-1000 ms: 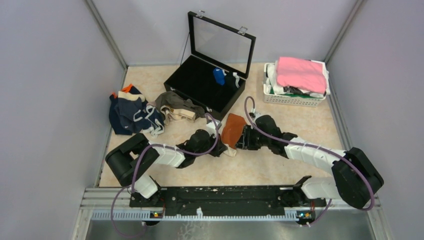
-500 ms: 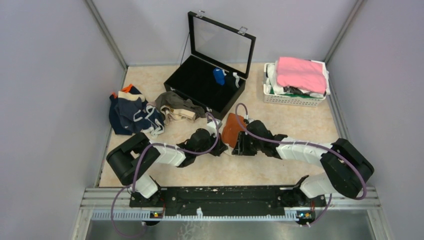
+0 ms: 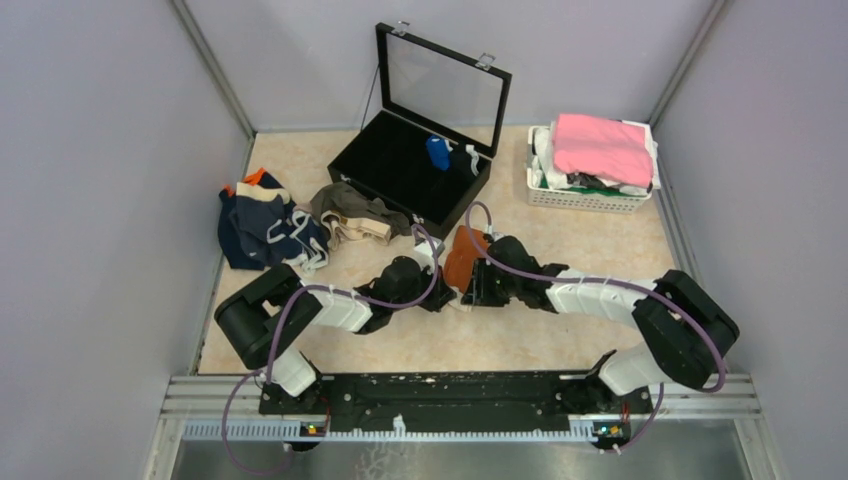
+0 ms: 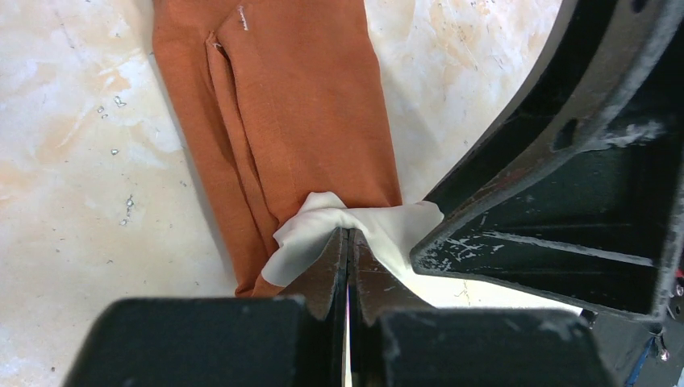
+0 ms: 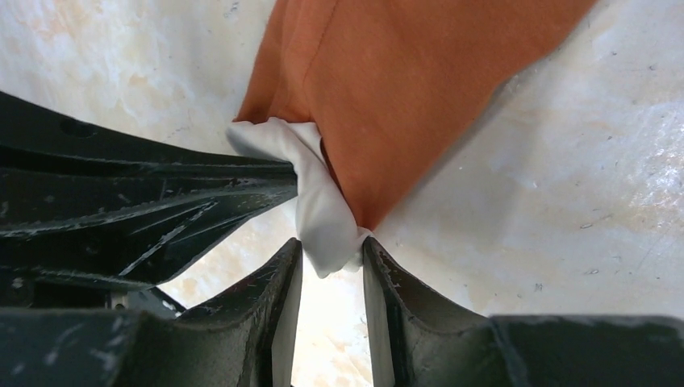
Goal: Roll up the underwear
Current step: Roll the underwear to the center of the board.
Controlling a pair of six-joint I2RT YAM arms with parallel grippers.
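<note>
The left tool (image 4: 348,235) is clamping the white trim of the rust-orange underwear (image 4: 282,105), which is lying on the bench (image 4: 64,121) between the arms. The right tool (image 5: 331,251) is straddling the same trim, jaws apart; whether it is gripping cannot be told.

2 white-black arms (image 3: 335,312), purple cables (image 3: 225,412), scuffed black left gripper (image 4: 348,242).

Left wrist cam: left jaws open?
No, left gripper has its jaws shut on the white band of the rust-orange underwear.
</note>
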